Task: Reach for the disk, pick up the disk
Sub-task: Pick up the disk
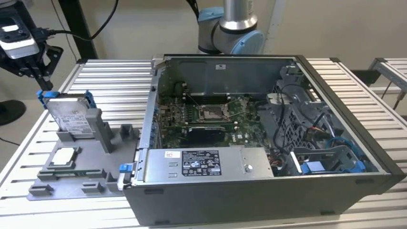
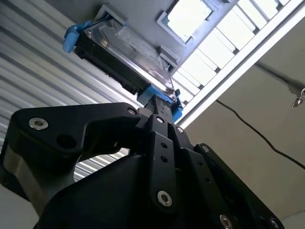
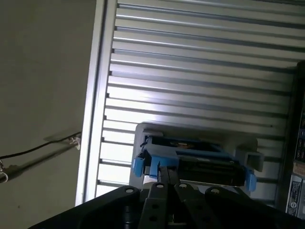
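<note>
disk (image 1: 68,113): upright in grey fixture's (image 1: 76,164) corner slot, top rim exposed for grasping
gripper (image 1: 45,87): narrow, pinching disk's blue bracket (image 1: 42,96)

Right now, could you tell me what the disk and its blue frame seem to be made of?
The disk looks like metal: silver-grey, with a dull sheen around its white label. The frame looks like plastic: bright, even blue with moulded tabs, though the look alone cannot confirm it.
</note>
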Robot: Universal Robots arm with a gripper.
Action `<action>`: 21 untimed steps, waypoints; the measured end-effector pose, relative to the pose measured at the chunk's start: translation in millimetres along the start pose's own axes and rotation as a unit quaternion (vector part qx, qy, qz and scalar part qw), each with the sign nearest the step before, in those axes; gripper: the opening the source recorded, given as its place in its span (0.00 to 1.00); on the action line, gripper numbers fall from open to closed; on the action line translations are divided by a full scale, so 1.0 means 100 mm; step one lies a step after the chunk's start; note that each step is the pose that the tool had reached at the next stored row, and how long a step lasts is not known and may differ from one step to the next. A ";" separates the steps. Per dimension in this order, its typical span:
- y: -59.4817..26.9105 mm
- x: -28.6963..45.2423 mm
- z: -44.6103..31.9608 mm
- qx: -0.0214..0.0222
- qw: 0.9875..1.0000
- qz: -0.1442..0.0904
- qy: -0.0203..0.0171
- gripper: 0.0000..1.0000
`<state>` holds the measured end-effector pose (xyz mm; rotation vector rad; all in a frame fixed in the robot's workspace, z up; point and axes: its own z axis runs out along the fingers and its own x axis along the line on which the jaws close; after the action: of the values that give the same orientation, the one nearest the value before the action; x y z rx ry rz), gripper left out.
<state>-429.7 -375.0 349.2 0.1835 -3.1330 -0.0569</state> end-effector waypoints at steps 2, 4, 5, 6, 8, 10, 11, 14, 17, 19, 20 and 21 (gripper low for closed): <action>0.000 0.000 0.000 0.000 1.000 -0.010 0.000 0.00; 0.000 0.000 0.000 0.000 1.000 -0.020 0.001 0.00; 0.000 0.000 0.000 0.000 1.000 -0.025 0.001 0.00; 0.000 0.000 0.000 0.000 1.000 -0.029 0.001 0.00; 0.000 0.000 0.000 0.000 0.999 -0.039 0.001 0.00; 0.000 0.001 0.000 0.000 0.999 -0.050 0.002 0.00; 0.000 0.001 0.000 0.001 0.998 -0.055 0.002 0.00; 0.000 0.001 0.000 0.001 0.997 -0.073 0.003 0.00; 0.000 0.001 0.000 0.001 0.996 -0.092 0.003 0.00; 0.001 0.002 0.000 0.001 0.994 -0.105 0.004 0.00; 0.000 0.002 0.000 0.001 0.994 -0.112 0.004 0.00; 0.000 0.002 0.000 0.001 0.993 -0.118 0.004 0.00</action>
<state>-429.9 -375.0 349.2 0.5500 -3.0854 -0.0524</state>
